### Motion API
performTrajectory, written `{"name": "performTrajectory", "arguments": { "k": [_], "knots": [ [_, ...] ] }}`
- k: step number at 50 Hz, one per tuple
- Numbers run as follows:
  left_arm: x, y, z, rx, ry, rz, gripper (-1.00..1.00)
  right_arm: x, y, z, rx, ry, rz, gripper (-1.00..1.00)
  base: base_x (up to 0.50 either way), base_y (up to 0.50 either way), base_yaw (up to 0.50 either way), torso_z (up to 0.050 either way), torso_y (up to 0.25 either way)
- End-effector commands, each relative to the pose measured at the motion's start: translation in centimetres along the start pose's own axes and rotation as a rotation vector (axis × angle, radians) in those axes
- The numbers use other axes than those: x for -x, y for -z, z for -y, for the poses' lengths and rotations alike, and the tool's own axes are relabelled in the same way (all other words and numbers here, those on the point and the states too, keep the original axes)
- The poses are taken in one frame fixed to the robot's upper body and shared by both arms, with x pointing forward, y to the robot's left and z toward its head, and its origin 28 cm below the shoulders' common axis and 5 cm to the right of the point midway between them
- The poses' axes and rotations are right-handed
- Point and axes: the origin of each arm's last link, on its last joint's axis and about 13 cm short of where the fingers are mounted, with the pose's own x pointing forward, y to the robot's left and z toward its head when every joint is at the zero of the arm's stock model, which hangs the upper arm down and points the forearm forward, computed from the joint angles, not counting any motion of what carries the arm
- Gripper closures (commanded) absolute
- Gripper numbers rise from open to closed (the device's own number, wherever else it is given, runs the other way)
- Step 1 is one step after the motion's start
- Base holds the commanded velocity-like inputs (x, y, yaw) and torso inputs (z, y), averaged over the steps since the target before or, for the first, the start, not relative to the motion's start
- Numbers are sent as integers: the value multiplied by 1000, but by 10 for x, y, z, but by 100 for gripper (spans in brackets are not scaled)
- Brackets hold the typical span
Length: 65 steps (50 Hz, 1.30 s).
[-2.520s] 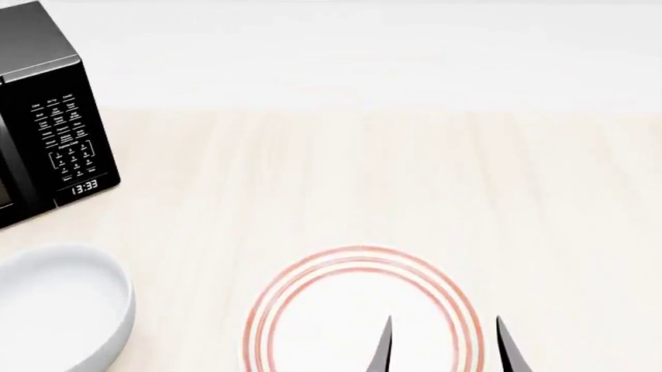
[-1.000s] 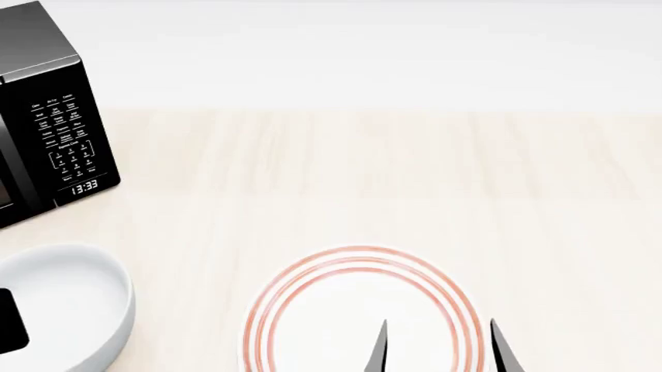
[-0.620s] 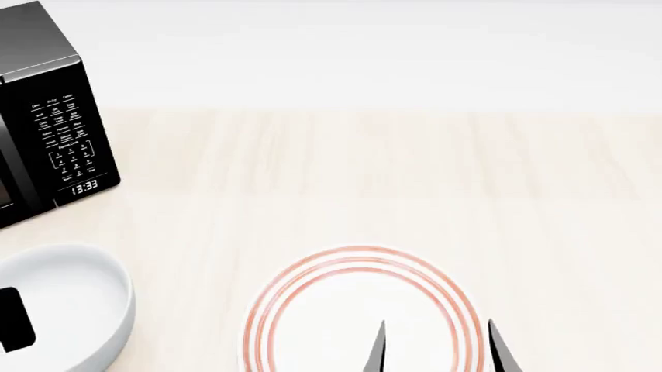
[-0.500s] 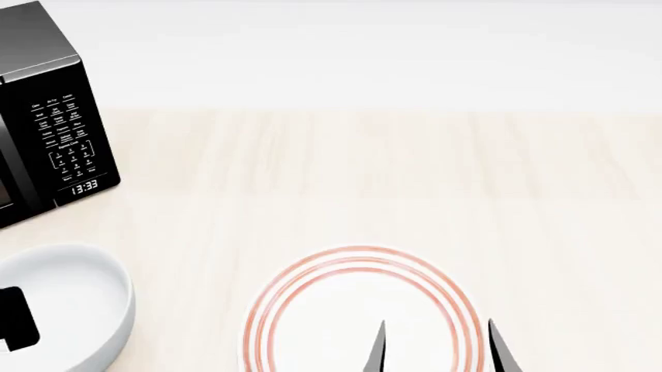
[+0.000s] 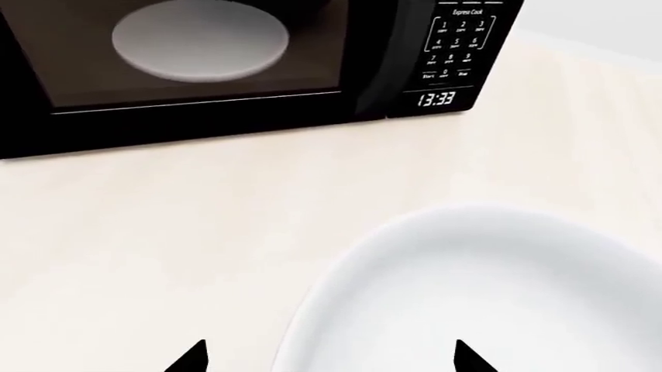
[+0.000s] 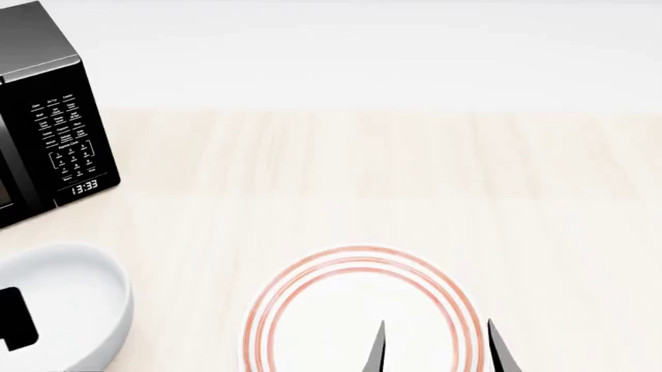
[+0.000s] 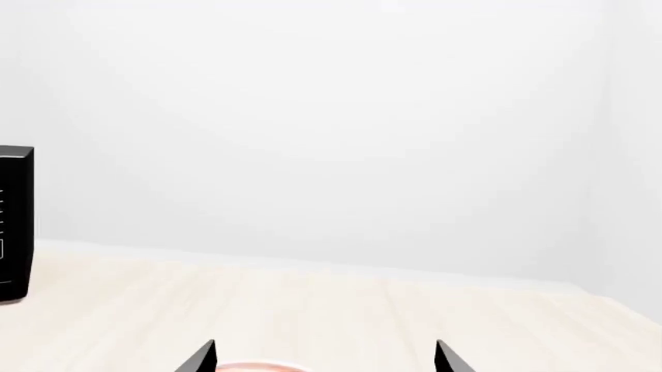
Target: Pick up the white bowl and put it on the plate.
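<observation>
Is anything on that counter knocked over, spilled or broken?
Nothing stands out. The white bowl sits upright and looks empty, the plate lies flat beside it, apart from it, and the microwave stands with its door shut. No spill or crack shows.

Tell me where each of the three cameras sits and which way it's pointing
Head view: from the robot's head, looking down on the table, the plate and white bowl; both grippers' fingertips show: left gripper, right gripper.
Left wrist view: near the left gripper, facing the white bowl and microwave.
Right wrist view: near the right gripper, facing the far wall across the table.
Shared: all three show the microwave.
</observation>
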Motion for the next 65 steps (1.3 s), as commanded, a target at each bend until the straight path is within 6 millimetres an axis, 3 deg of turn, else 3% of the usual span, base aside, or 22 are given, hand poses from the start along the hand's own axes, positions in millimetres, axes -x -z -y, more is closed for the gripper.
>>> {"name": "performTrajectory", "arguments": {
  "k": [1, 5, 6, 28, 34, 53, 65],
  "knots": [
    [-3, 6, -4, 7, -16, -13, -100, 0, 1, 0, 1, -1, -1, -100, 0, 0, 0, 0, 0],
    [-3, 7, -5, 8, -18, -13, -100, 0, 1, 0, 1, 0, -2, -100, 0, 0, 0, 0, 0],
    [-4, 8, -5, 3, -22, -13, 100, 0, 1, 0, 1, -1, -2, -100, 0, 0, 0, 0, 0],
    [0, 7, -6, 73, 6, -11, 100, 1, 2, 0, 1, -3, -7, -100, 0, 0, 0, 0, 0],
    [1, -6, -3, 97, 38, 20, 100, 1, 2, -1, 2, -5, -7, -100, 0, 0, 0, 0, 0],
    [46, -61, 24, 128, 179, 150, 100, 1, 3, -2, 2, -10, -9, -100, 0, 0, 0, 0, 0],
    [55, -79, 51, 81, 272, 154, 100, 1, 3, -1, 1, -6, -9, -100, 0, 0, 0, 0, 0]
  ]
}}
